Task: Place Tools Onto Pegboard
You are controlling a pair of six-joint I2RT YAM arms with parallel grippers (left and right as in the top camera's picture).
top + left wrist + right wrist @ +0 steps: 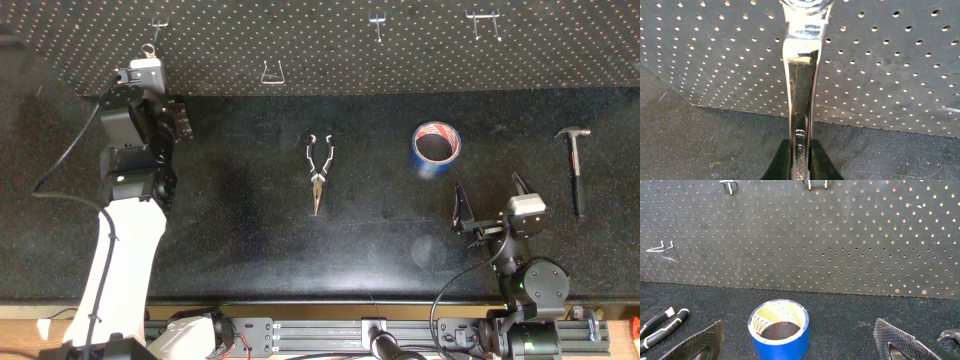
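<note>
left gripper (801, 161) clenched on the shank of the wrench (800, 75), low on the handle. the tool stands upright just in front of the pegboard (890, 65), ring end up, at the board's left part. cannot tell whether the ring sits on a peg yet

handling (judgement): polished steel, stiff, fairly heavy for its width, slick between the pads. gripped this far from the ring, it could pivot if the head knocks the board. best hold is across the flat faces, squeezing firmly until a peg carries the weight

right gripper (490, 197) spread wide, holding nothing, well above the mat (250, 230), near the blue tape roll (437, 146)

waiting on the mat: pliers (319, 170) mid-table, hammer (575, 168) far right, tape between them, all well apart

room: the board rises at the mat's back edge, so there is no depth behind the wrench. bare hooks (272, 73) lie further right. pliers and tape between the arms, nothing crowding my left side
</note>
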